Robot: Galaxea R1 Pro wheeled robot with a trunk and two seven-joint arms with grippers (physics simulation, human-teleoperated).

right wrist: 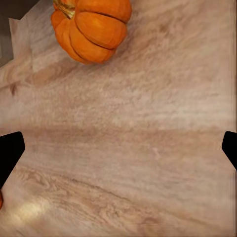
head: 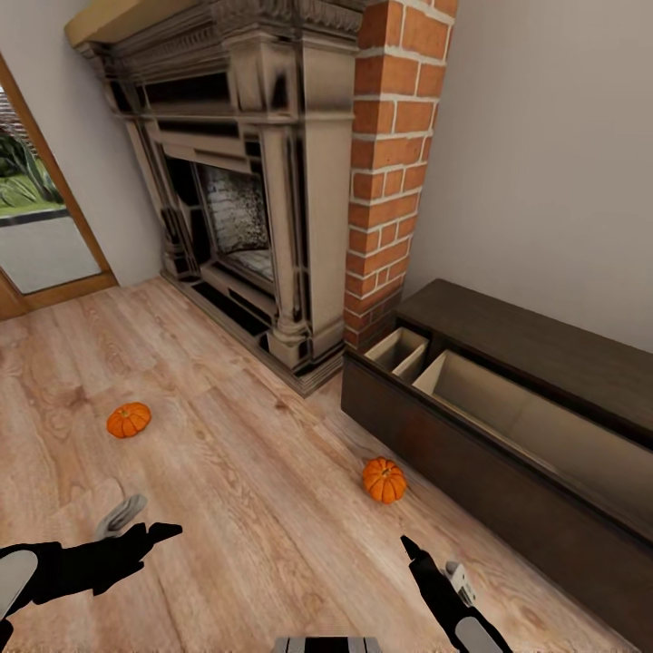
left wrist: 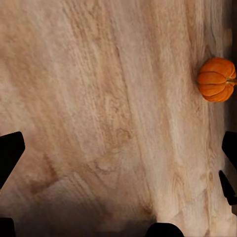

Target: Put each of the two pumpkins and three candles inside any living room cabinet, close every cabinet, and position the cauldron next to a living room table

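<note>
Pumpkins and candles are meant for the cabinet [head: 508, 426], which runs along the right wall beside the brick side of the fireplace [head: 263, 181]. Its long drawer is pulled out toward the room, pale interior showing, with a small divided compartment at the fireplace end and a wide bay beyond it; both look bare as far as can be seen. Standing open like that, it is ready to take things dropped in from above, and by my reading it will need pushing shut afterwards.

Both pumpkins lie on the wooden floor [head: 236, 490]. The near pumpkin [head: 384, 480] sits just beside the drawer front, close to its fireplace end, so it is the handy first pick: a short lift carries it over the front edge. The far pumpkin [head: 129, 420] lies well apart, out on open floor toward the doorway side.

The right end effector [head: 413, 550] hangs low over the boards just short of the near pumpkin, fingers spread wide, and its wrist camera shows the near pumpkin [right wrist: 90, 27] ahead of the gap, not yet between the fingers. That pose suits an approach, I judge. The left end effector [head: 150, 535] hovers over bare floor, also spread, with the near pumpkin off to one side.
</note>
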